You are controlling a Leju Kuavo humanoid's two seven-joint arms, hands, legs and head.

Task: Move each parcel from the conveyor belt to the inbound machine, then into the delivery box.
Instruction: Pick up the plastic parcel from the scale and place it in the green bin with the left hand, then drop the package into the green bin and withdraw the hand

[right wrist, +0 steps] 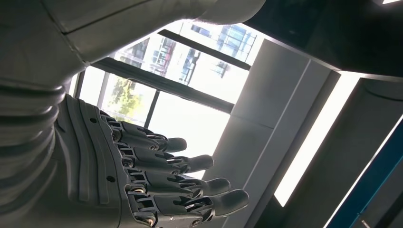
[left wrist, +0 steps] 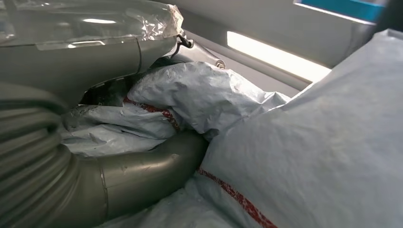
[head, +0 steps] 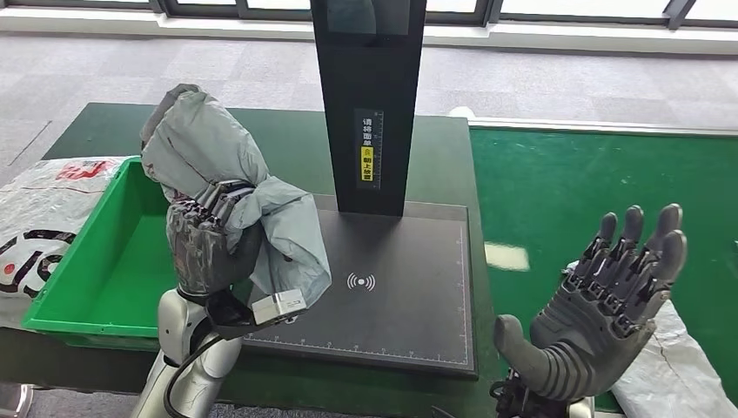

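Observation:
A crumpled grey plastic parcel [head: 222, 183] hangs in the air, gripped by my left hand [head: 209, 248] between the green delivery box [head: 96, 287] and the black scanner plate of the inbound machine [head: 400, 287]. Up close in the left wrist view, the grey parcel [left wrist: 304, 161] shows a red stripe, and my thumb [left wrist: 147, 171] presses into its folds. My right hand [head: 600, 313] is raised palm-up at the right over the green conveyor belt [head: 600, 192], fingers spread, holding nothing. In the right wrist view my right hand [right wrist: 142, 180] points toward the windows.
The machine's black post [head: 368, 96] rises behind the plate. Another grey parcel [head: 679, 374] lies on the belt below my right hand. A white printed bag [head: 35, 218] lies left of the green box. Grey carpet floor lies beyond the table.

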